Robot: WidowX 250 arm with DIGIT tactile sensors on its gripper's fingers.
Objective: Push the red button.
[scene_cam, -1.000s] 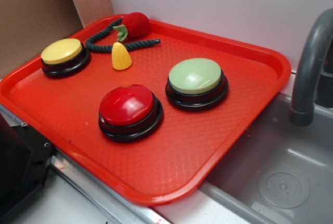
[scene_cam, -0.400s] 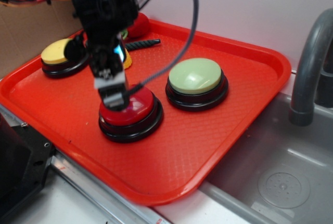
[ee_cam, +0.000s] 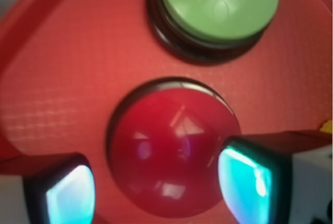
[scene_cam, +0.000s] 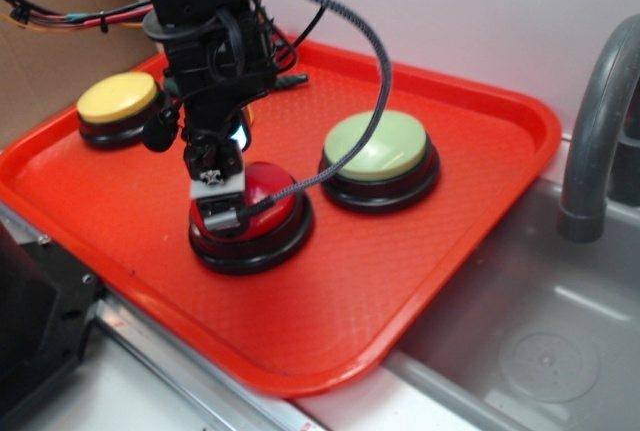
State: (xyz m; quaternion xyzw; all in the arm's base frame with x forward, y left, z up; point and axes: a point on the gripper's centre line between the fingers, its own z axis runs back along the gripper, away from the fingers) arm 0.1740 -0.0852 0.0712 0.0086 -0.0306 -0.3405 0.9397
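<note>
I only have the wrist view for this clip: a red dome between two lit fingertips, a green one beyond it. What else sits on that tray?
Observer: A yellow button sits toward the tray's far left corner, outside your frame.
Operator: Is the gripper centred over the red one?
Observer: From outside, the gripper is low over roughly the middle of the red button.
Operator: Anything beside the tray?
Observer: A grey sink basin with a faucet lies along the tray's right side.
</note>
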